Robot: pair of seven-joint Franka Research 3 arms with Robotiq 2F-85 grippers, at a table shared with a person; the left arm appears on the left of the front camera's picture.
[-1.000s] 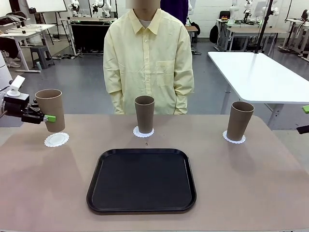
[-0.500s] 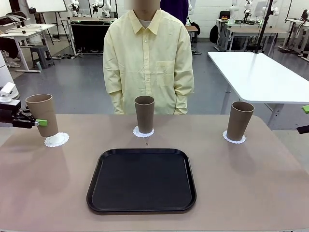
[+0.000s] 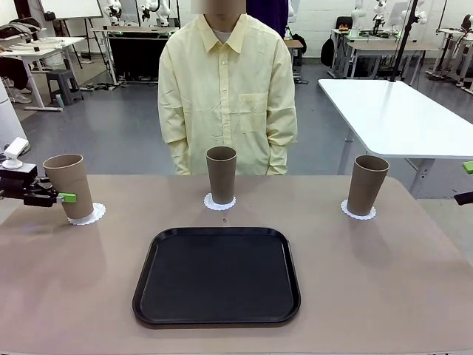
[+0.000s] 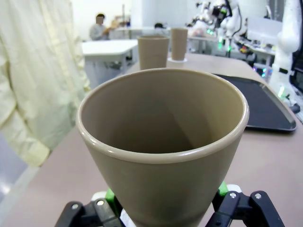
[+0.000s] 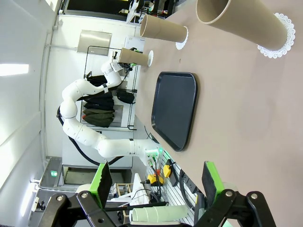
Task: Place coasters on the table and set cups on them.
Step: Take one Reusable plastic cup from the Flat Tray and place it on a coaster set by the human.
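My left gripper is shut on the leftmost cup, which leans slightly left with its base on a white lacy coaster on the beige table. The left wrist view looks into this cup, gripped low by the left gripper. The middle cup stands upright on its coaster, and so does the right cup on its coaster. My right gripper is open and holds nothing, back from the right cup. It sits at the table's right edge.
A black tray lies in the near middle of the table. A person in a pale yellow shirt stands at the far side behind the middle cup. A white table stands beyond the right corner.
The left gripper has brought the cup down from above the left coaster onto it, shifting slightly left on the way. The right arm and the other cups have not moved.
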